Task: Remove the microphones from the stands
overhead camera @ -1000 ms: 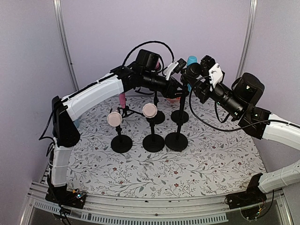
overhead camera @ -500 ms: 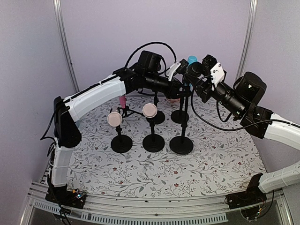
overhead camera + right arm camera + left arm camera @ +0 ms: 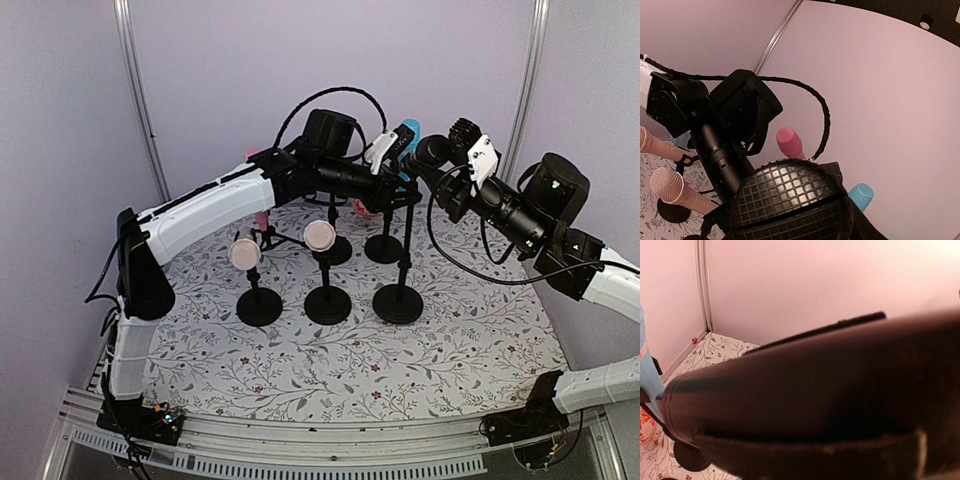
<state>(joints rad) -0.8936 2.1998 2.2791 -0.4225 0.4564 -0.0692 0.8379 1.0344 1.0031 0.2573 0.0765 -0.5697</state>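
Working on freeing the black microphone (image 3: 790, 197), sitting on the stand (image 3: 404, 250) in the upper middle, likely grasping it with the right claw (image 3: 442, 156), with the left claw (image 3: 388, 156) clenched too, probably needing a steady upward pull next.

1. A grey floral-print surface (image 3: 300, 380) spreads beneath lilac walls (image 3: 220, 70), with a metal pole (image 3: 135, 90) rising in the back left corner.
2. A pale pink microphone (image 3: 243, 253) and its twin (image 3: 320, 236) sit tilted in clips on two black stands, whose round bases (image 3: 259, 308) rest side by side, just apart.
3. Near the back wall, a deeper pink microphone (image 3: 790, 143) and a blue microphone (image 3: 860, 196) point upward.
4. An aluminium rail (image 3: 330, 440) runs along the near edge.
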